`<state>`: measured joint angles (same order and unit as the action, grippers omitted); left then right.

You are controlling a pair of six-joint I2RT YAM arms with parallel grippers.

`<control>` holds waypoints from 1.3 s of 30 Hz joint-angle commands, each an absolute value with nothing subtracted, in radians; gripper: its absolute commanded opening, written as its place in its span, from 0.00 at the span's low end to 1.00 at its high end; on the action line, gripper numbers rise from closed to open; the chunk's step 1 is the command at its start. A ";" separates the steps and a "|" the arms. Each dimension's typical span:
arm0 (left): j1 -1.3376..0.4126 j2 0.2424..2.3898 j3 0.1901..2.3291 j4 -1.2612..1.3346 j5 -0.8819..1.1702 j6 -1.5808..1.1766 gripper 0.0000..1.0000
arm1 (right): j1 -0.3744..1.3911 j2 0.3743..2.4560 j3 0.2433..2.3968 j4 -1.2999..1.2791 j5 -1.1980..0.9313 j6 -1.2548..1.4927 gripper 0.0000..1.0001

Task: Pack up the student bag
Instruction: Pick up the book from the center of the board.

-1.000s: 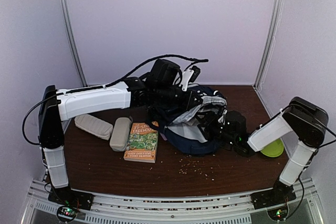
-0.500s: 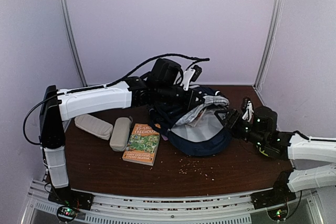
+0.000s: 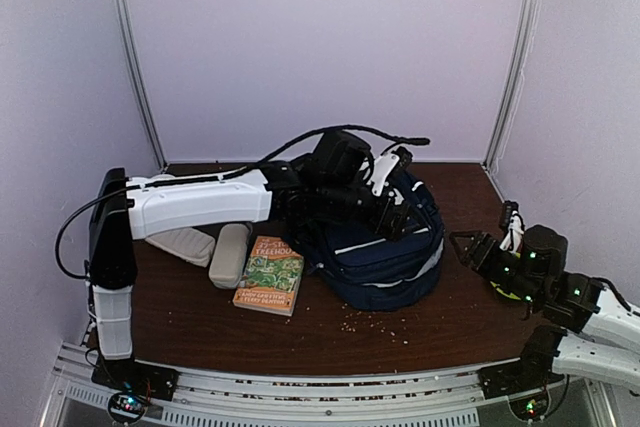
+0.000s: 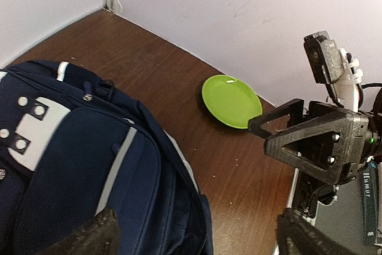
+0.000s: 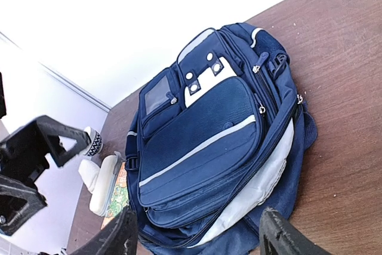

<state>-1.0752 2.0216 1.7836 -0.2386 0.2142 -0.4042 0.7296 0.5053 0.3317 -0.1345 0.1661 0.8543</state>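
The student bag (image 3: 385, 252), navy with white stripes, lies front side up in the middle of the table. In the right wrist view the student bag (image 5: 209, 135) has its main zip gaping, with light grey lining (image 5: 271, 174) showing along the side. My left gripper (image 3: 393, 209) hovers open over the bag's top, holding nothing. In its own view the left gripper (image 4: 197, 244) spans the bag's right edge (image 4: 89, 165) and bare table. My right gripper (image 3: 474, 247) stands open to the right of the bag, apart from it. The right gripper (image 5: 197, 240) is empty in its own view too.
A green-covered book (image 3: 268, 272) and two grey cases (image 3: 229, 253) (image 3: 184, 244) lie left of the bag. A green plate (image 4: 231, 101) sits at the far right by the right arm. Crumbs dot the table in front of the bag. Walls close in the back and sides.
My left gripper has opened and let go of the bag's flap, which has dropped shut over the lining. The right arm has drawn back to the right, away from the bag.
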 commanded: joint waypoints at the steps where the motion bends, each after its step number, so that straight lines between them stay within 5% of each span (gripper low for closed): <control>1: -1.062 1.828 1.662 -0.233 0.057 -0.366 0.98 | 0.751 0.448 0.337 -0.230 0.180 0.804 0.69; 11: -0.982 1.385 1.026 -0.408 -0.307 -0.689 0.98 | 0.989 0.708 0.426 -0.080 0.188 0.790 0.66; 18: -0.958 1.228 0.724 -0.268 -0.234 -0.924 0.98 | 1.109 1.089 0.572 0.125 0.114 0.825 0.65; 28: -0.883 1.329 0.581 -0.084 -0.069 -1.038 0.96 | 1.123 1.518 0.771 0.283 -0.017 1.028 0.64; 39: -0.817 1.345 0.522 -0.037 -0.084 -1.067 0.96 | 1.129 1.739 0.894 0.296 -0.052 1.164 0.64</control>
